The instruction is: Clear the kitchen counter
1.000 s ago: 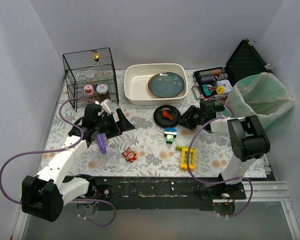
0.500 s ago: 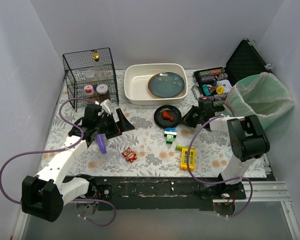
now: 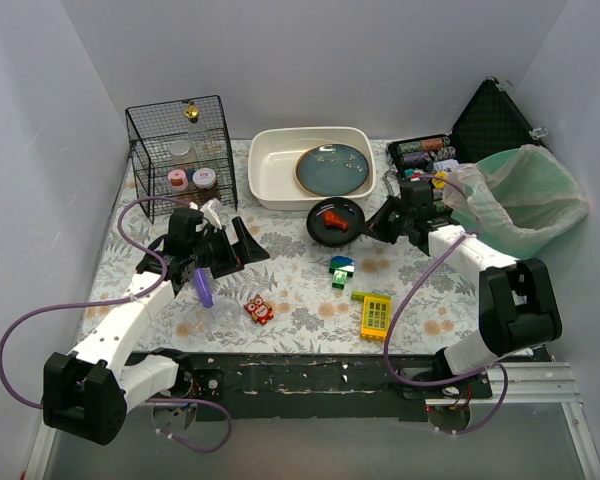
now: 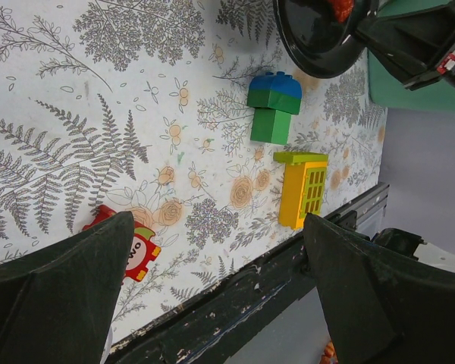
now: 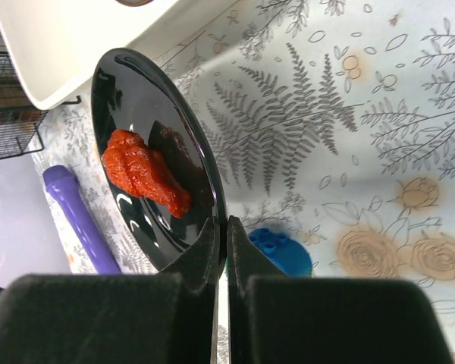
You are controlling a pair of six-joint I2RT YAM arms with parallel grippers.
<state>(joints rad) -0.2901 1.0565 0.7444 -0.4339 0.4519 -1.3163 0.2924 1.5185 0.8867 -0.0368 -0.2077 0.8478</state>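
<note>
The kitchen counter (image 3: 300, 290) has a white fern-and-flower cover. My right gripper (image 3: 368, 228) is shut on the rim of a black plate (image 3: 325, 228). The plate is tilted and lifted off the counter, with a red piece of food (image 3: 332, 217) on it. In the right wrist view the fingers (image 5: 226, 224) pinch the plate's edge (image 5: 129, 98) and the red food (image 5: 144, 173) lies on it. My left gripper (image 3: 242, 245) is open and empty over the left of the counter. In its wrist view (image 4: 216, 224) the jaws stand wide apart.
A green-and-blue brick (image 3: 340, 270), a yellow brick (image 3: 376, 315), a red toy (image 3: 259, 309) and a purple tool (image 3: 203, 290) lie on the counter. A white basin (image 3: 280, 150) with a blue plate (image 3: 334, 168), a wire basket (image 3: 180, 150), a chip case (image 3: 425, 160) and a green-bagged bin (image 3: 525, 195) stand behind.
My right gripper has lifted the black plate off the counter and tilted it, and the right arm has risen. The left arm has not moved.
</note>
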